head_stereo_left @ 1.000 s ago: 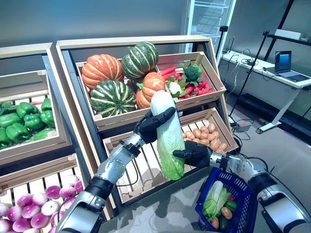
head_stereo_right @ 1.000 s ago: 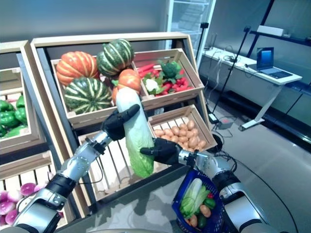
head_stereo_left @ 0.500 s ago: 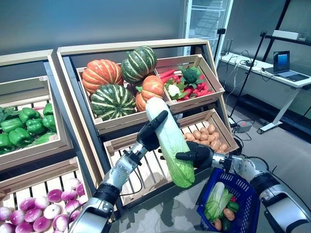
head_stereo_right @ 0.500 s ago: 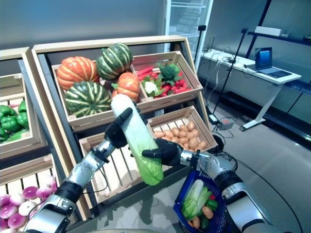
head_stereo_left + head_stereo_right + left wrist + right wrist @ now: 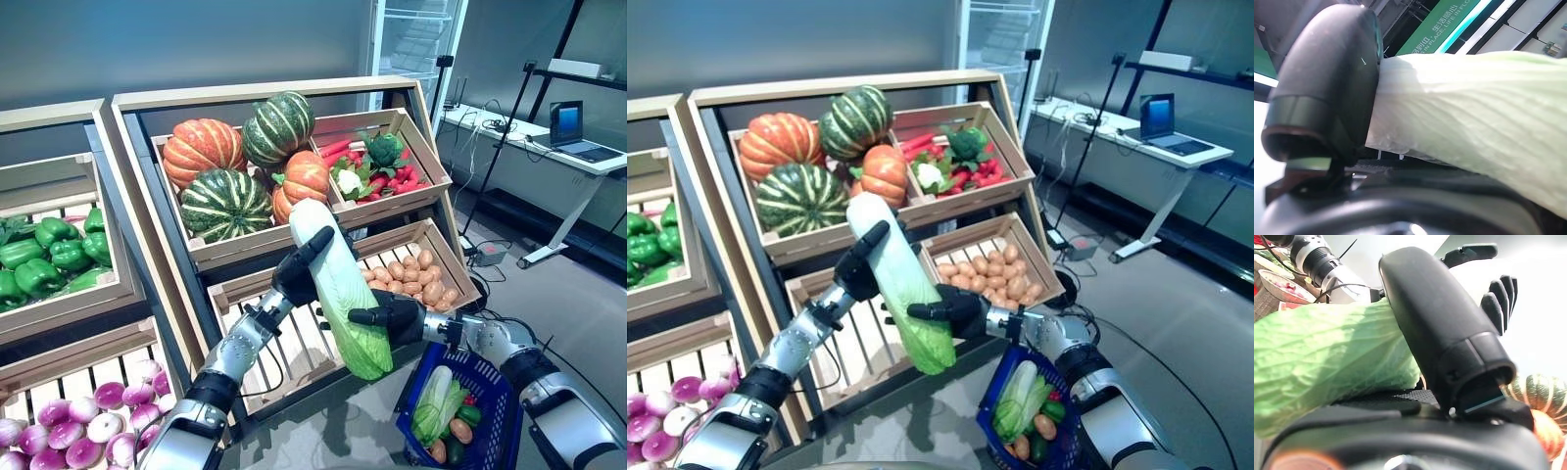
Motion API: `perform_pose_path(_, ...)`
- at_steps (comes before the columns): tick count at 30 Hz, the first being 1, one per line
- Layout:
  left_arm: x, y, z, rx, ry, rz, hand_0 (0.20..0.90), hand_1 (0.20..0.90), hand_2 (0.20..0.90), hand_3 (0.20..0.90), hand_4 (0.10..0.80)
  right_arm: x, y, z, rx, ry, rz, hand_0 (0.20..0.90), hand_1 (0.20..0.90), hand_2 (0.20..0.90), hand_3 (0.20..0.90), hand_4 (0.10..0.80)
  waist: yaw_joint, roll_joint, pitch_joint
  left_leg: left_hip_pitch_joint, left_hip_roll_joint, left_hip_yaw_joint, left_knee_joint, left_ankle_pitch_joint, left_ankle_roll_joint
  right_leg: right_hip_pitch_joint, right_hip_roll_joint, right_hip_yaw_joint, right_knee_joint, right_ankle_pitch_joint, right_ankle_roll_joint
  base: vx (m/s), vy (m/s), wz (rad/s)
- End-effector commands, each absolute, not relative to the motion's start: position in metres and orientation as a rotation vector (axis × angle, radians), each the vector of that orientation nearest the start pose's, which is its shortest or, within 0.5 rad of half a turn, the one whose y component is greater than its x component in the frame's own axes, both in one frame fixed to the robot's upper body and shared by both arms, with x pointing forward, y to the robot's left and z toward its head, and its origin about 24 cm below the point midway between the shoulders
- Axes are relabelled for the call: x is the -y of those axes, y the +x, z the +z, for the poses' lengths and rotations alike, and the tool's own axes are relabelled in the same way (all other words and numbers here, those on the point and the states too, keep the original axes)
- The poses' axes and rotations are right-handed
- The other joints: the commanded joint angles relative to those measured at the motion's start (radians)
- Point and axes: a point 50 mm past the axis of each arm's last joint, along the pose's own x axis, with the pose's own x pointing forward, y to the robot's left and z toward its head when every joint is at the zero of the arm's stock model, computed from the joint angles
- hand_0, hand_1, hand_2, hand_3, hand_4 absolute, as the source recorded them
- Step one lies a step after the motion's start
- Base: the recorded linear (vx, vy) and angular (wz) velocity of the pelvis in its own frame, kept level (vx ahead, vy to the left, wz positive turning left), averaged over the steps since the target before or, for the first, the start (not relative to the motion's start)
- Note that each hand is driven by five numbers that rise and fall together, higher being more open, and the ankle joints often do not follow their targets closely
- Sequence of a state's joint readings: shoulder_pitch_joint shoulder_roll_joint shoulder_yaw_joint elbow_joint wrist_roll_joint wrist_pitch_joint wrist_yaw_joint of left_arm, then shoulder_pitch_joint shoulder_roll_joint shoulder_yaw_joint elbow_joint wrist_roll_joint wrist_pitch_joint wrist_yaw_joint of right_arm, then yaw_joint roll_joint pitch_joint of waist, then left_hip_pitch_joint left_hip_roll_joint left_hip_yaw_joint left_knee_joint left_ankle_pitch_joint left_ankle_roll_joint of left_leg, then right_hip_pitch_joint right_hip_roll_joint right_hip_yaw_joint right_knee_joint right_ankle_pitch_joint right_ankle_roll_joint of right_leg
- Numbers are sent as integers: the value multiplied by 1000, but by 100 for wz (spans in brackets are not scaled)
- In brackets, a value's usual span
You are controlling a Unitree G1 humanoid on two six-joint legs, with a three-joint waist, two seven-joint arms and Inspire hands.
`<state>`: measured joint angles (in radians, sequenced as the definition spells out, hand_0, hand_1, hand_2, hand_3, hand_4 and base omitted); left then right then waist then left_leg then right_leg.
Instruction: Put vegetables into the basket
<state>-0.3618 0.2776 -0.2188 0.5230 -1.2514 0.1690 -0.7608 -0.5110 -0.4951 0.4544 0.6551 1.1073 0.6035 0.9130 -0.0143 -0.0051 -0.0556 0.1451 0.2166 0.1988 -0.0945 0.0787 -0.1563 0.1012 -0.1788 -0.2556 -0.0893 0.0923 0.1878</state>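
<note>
A long napa cabbage (image 5: 338,284), white at the top and green at the bottom, hangs tilted in front of the wooden stand. My left hand (image 5: 297,274) is curled round its white upper part; its thumb (image 5: 1327,83) presses on the cabbage (image 5: 1474,112). My right hand (image 5: 400,318) is at the green lower end, thumb (image 5: 1440,333) across the leaves (image 5: 1327,357), which rest in the palm. The blue basket (image 5: 498,406) stands on the floor below the right hand. It holds a leafy green cabbage (image 5: 434,401), brown potatoes (image 5: 460,431) and a dark green vegetable.
The wooden stand (image 5: 265,88) with its crates rises right behind both hands; the lower right crate (image 5: 460,279) is just behind the right hand. A white desk with a laptop (image 5: 578,147) stands at the far right, across grey floor.
The cabbage has tilted, its green end swinging right towards the basket, and sits a little lower. Both hands stay on it. The camera has shifted slightly.
</note>
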Motion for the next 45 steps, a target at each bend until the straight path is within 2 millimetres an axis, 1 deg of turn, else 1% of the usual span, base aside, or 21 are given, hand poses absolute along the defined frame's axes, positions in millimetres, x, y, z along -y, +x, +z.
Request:
perform_pose_path(1,-43,288,71,-106,-966,-1306,300,300,300,300,400,72,336,135,-227,951,1368,300,300,300,300,400,4,-42,20,4,-50,32,7,-83,32,43,-8,2,2,-46,-26,0,0,0)
perform_pose_path(4,-43,290,74,-106,-906,-1328,300,300,300,300,400,71,336,133,-253,931,1360,300,300,300,300,400,3,-42,22,5,-51,31,7,-82,32,43,-8,3,2,-45,-25,0,0,0)
perform_pose_path(7,-46,296,82,-95,-842,-1338,300,300,300,300,400,74,337,129,-272,924,1340,300,300,300,300,400,2,-41,23,6,-51,30,7,-81,32,44,-9,3,2,-44,-23,0,0,0)
perform_pose_path(11,-47,300,88,-91,-818,-1341,300,300,300,300,400,76,339,127,-275,930,1310,300,300,300,300,400,1,-40,21,7,-50,29,7,-81,32,44,-8,2,2,-44,-22,0,0,0)
perform_pose_path(15,-49,301,88,-100,-799,-1337,300,300,300,300,400,76,340,127,-266,935,1278,300,300,300,300,400,-2,-39,24,8,-51,29,7,-80,33,44,-7,5,2,-43,-23,0,0,0)
perform_pose_path(17,-49,301,85,-116,-793,-1330,745,745,745,745,696,76,341,127,-259,938,1272,300,300,300,300,400,-3,-38,24,7,-51,29,7,-80,33,43,-6,6,2,-43,-22,0,0,0)
perform_pose_path(18,-50,301,81,-143,-788,-1316,900,900,900,900,800,77,341,128,-254,936,1262,300,300,300,300,400,-3,-38,25,7,-51,29,7,-80,33,42,-6,7,2,-43,-22,0,0,0)
perform_pose_path(22,-57,302,74,-157,-782,-1269,900,900,900,900,800,82,343,128,-252,923,1232,300,300,300,300,400,-3,-36,23,7,-50,30,7,-81,32,41,-6,6,2,-44,-20,0,0,0)
perform_pose_path(24,-70,305,73,-146,-806,-1218,900,900,900,900,800,93,343,120,-262,916,1190,300,300,300,300,400,0,-37,23,8,-49,31,7,-80,32,42,-6,6,2,-42,-20,0,0,0)
perform_pose_path(28,-85,309,73,-104,-849,-1142,900,900,900,900,800,110,342,107,-278,918,1107,300,300,300,300,400,0,-38,25,7,-47,35,7,-79,31,41,-9,3,2,-41,-18,0,0,0)
perform_pose_path(29,-94,309,73,-77,-864,-1111,900,900,900,900,800,120,340,101,-275,925,1063,300,300,300,300,400,0,-40,26,6,-46,36,7,-78,31,39,-9,2,2,-39,-18,0,0,0)
perform_pose_path(32,-112,308,71,-39,-896,-1030,900,900,900,900,800,137,335,91,-270,930,1010,300,300,300,300,400,1,-42,30,4,-45,38,7,-76,31,36,-9,1,2,-38,-17,0,0,0)
perform_pose_path(33,-121,308,70,-23,-901,-996,900,900,900,900,800,142,333,89,-271,932,985,300,300,300,300,400,0,-42,31,3,-45,40,7,-75,31,34,-10,2,2,-38,-17,6,-12,-3)
perform_pose_path(35,-141,309,66,-7,-908,-916,900,900,900,900,800,157,332,82,-269,943,891,300,300,300,300,400,0,-43,35,4,-44,43,7,-75,31,32,-10,3,2,-37,-17,9,-13,-5)
perform_pose_path(36,-146,309,64,-3,-907,-896,900,900,900,900,800,162,331,80,-266,947,864,300,300,300,300,400,0,-44,36,4,-44,44,7,-75,31,32,-10,3,2,-38,-17,5,-12,-4)
perform_pose_path(38,-166,305,54,-2,-900,-812,900,900,900,900,800,181,324,68,-255,966,765,300,300,300,300,400,-2,-44,39,4,-42,48,7,-75,31,31,-12,4,2,-37,-16,8,-12,-4)
perform_pose_path(39,-172,304,52,-3,-898,-790,900,900,900,900,800,186,322,66,-254,969,746,300,300,300,300,400,-4,-43,40,5,-42,49,7,-75,31,31,-12,4,2,-37,-15,16,-11,-6)
perform_pose_path(41,-191,298,41,-19,-900,-705,900,900,900,900,800,204,316,58,-239,981,656,300,300,300,300,400,-6,-43,42,5,-41,55,7,-74,31,30,-13,3,2,-37,-13,15,-10,-9)
perform_pose_path(42,-197,295,37,-27,-898,-683,900,900,900,900,800,208,314,56,-236,984,633,300,300,300,300,400,-7,-43,42,6,-40,57,7,-73,31,30,-13,4,2,-37,-12,15,-14,-7)
perform_pose_path(44,-216,285,22,-69,-874,-587,900,900,900,900,800,223,307,50,-218,990,550,300,300,300,300,400,-10,-42,46,7,-39,64,7,-71,32,28,-13,5,2,-35,-12,7,-16,-5)
perform_pose_path(45,-220,282,18,-79,-869,-569,900,900,900,900,800,226,305,49,-214,992,537,300,300,300,300,400,-10,-42,47,7,-38,65,7,-71,32,27,-13,6,2,-34,-11,-6,-15,-4)
